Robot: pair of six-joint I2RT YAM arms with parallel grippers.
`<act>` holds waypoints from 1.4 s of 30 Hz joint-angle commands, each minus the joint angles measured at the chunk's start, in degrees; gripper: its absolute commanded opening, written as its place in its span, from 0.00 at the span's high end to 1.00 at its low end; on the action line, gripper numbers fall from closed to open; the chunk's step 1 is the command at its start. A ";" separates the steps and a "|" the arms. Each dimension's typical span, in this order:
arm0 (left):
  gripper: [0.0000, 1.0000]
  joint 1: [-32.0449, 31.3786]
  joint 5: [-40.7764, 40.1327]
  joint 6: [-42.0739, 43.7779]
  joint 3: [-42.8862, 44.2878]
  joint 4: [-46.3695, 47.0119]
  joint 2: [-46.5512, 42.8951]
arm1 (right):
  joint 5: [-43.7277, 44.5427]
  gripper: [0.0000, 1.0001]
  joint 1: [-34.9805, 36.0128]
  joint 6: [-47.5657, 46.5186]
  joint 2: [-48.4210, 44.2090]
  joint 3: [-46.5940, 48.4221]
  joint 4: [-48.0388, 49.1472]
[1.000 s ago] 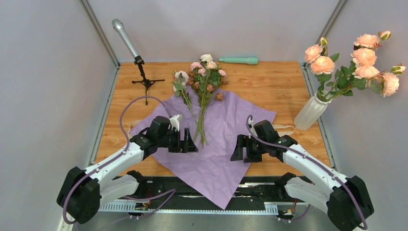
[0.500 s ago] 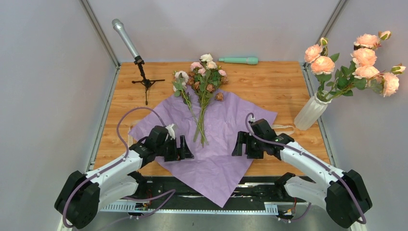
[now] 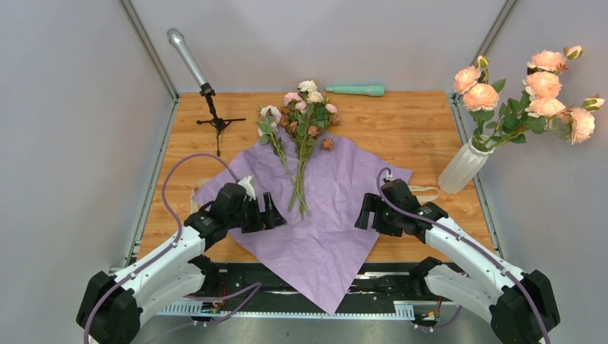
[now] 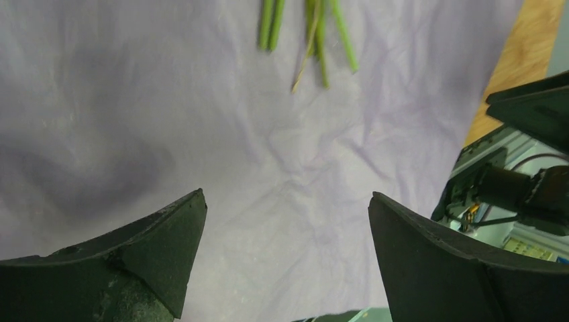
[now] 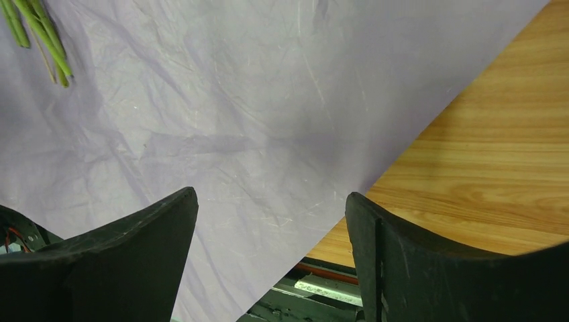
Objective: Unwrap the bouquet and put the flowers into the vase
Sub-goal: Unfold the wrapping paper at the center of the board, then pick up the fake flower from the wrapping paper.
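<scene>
Lying unwrapped on flat lilac paper [image 3: 323, 240], flowers [image 3: 305, 115] pink, cream, perhaps rusty-brown

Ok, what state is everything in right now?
Vase: upright, holding peach roses.
Paper: unwrapped, spread flat.
Flowers: loose, lying on the paper, not in the vase.
Ribbon: off the bundle, lying loose near the vase.
Left gripper: jaws open, empty.
Right gripper: jaws open, empty.
</scene>
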 commanded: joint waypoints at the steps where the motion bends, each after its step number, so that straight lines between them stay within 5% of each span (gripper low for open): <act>1: 0.02 -0.22 -5.84 1.95 9.45 -0.22 0.18 | 4.80 0.18 -0.24 -2.89 -2.14 6.19 -1.75; 17: 0.28 0.61 -24.43 -5.78 21.16 24.53 22.23 | 14.65 0.23 -0.22 -3.80 -6.08 16.48 -0.30; 27: 0.51 3.45 -24.03 -8.57 24.76 30.95 39.63 | 12.84 0.23 -0.26 -3.23 -6.87 15.18 1.28; 42: 0.65 3.55 -21.73 -10.73 24.37 34.65 47.76 | 12.01 0.24 -0.26 -2.50 -8.59 13.25 1.26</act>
